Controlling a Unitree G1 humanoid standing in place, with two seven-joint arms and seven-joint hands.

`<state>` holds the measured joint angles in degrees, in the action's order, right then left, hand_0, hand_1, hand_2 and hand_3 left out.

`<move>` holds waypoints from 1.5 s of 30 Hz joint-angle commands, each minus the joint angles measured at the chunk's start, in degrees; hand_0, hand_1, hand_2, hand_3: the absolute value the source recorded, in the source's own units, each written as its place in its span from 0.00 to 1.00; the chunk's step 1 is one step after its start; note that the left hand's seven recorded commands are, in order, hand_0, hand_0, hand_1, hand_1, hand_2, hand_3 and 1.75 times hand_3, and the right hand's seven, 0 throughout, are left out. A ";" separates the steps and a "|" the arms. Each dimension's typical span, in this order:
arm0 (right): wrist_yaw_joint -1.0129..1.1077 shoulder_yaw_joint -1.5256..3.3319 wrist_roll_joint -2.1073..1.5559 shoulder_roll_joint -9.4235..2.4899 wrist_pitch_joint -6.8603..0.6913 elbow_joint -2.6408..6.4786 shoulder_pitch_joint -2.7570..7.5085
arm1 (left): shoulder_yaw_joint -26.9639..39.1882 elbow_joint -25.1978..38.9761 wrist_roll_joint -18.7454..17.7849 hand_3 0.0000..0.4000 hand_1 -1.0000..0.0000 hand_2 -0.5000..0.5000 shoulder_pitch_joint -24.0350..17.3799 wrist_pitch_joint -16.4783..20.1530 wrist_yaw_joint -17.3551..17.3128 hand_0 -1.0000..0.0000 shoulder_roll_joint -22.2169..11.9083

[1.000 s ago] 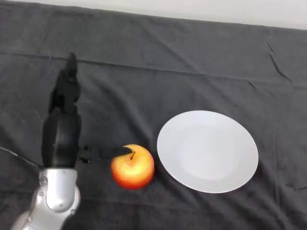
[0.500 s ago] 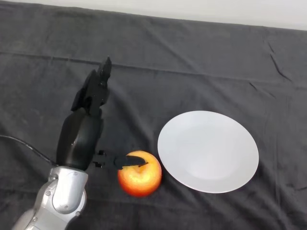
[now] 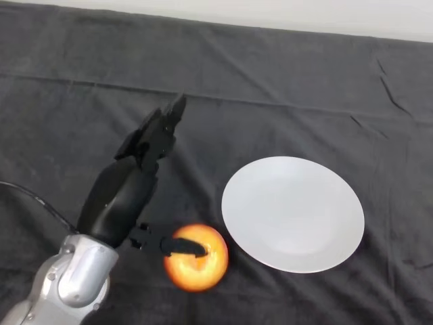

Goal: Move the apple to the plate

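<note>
So the tabletop (image 3: 284, 74) is the big thing here, covered edge to edge in a dark grey cloth (image 3: 81, 122) with a few creases running across it. Next biggest is the white plate (image 3: 293, 214), round and bare, sitting at roughly 3 o'clock from the middle of the view.

The silver-grey arm (image 3: 71, 284) comes in from about 7 o'clock, and the black robot hand (image 3: 122, 196) stretches up and out toward 1 o'clock. Its fingers (image 3: 162, 128) are straight and spread well away from the thumb, so it's released, not clenched on anything. The thumb (image 3: 177, 247) pokes out sideways toward 3 o'clock and its tip lies across the top of the apple.

The apple (image 3: 203, 267) is red and yellow, resting on the cloth at about 6 o'clock, just beside the plate's lower left rim but not on it. Can't tell if it actually touches the rim.
</note>
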<state>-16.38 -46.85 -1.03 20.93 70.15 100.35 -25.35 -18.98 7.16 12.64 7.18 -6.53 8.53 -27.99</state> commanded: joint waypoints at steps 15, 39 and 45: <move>0.04 0.18 -0.83 -7.35 -1.57 2.77 7.25 | 5.10 3.65 -5.90 0.00 1.00 0.50 -4.50 -4.17 0.79 1.00 2.19; 0.10 0.38 -1.10 -7.36 -1.57 2.79 7.22 | -3.82 -14.93 3.81 0.29 1.00 0.35 0.73 -6.94 0.72 0.71 3.92; 0.11 0.41 -1.14 -7.36 -1.55 2.81 7.21 | -5.14 -18.61 5.30 1.00 0.18 0.41 2.36 -6.62 1.56 0.00 4.78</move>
<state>-16.37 -46.36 -1.24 20.89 70.12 100.00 -25.42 -22.28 -9.72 17.20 7.63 -12.41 9.33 -22.97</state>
